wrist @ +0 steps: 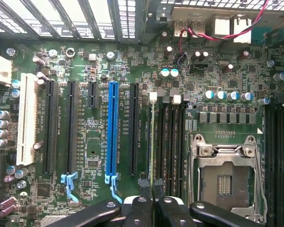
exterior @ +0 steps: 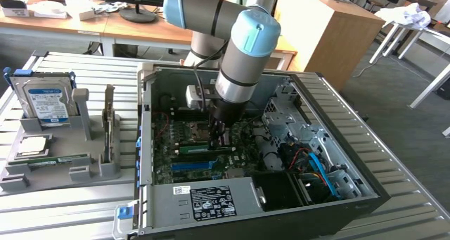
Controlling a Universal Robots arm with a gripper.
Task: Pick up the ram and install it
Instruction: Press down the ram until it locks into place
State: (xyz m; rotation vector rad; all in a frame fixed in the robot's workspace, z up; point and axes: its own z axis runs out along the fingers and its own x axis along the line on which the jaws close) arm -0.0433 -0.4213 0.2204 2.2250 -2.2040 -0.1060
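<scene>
Gripping the ram with a clenched hand, both fingers pressed together on its thin pale edge. Taken near the middle of the stick, probably so that neither end tips during the descent. Holding it upright and edge-on, lengthwise along the dark memory slots, because only in this direction can the contacts enter a slot. Standing next to the CPU socket, with the blue expansion slot on the other side. Not possible to say whether already seated or only resting on the slot mouth.

Near the centre of the exterior view, reaching straight down into the open computer case, with the arm almost vertical above the motherboard. Judged as the right posture for pressing down without bending the stick sideways.

Further out, at the exterior view's left, on the slatted tabletop, a grey holder with the silver hard drive standing upright inside. Placed there apparently to offer each part upright and well apart from the case.
</scene>
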